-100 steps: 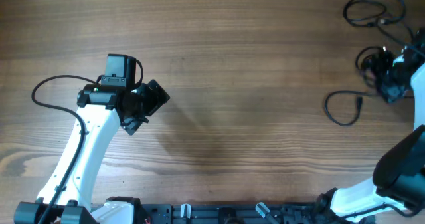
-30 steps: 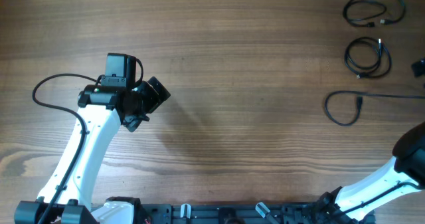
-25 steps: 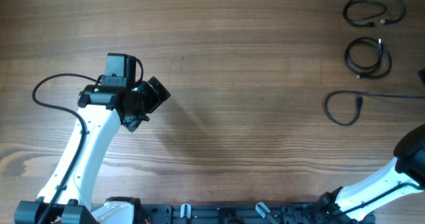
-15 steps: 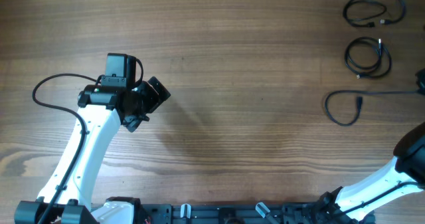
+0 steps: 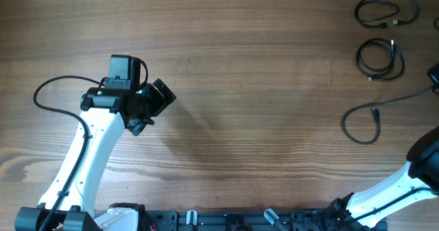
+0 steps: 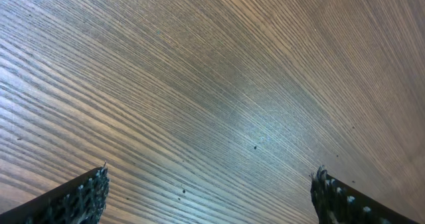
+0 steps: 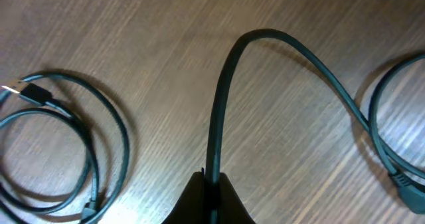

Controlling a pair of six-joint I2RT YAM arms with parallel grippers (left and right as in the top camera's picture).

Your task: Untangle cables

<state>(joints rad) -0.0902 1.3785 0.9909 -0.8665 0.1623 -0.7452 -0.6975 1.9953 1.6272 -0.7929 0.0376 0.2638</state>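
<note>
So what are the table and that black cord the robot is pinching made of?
The table looks like wood, or a wood-look top: brown, long grain lines, soft sheen. The cord pinched in the right fingers looks coated in rubber or plastic: dark, smooth, slightly shiny, bending in soft curves. Its inside is hidden.
</note>
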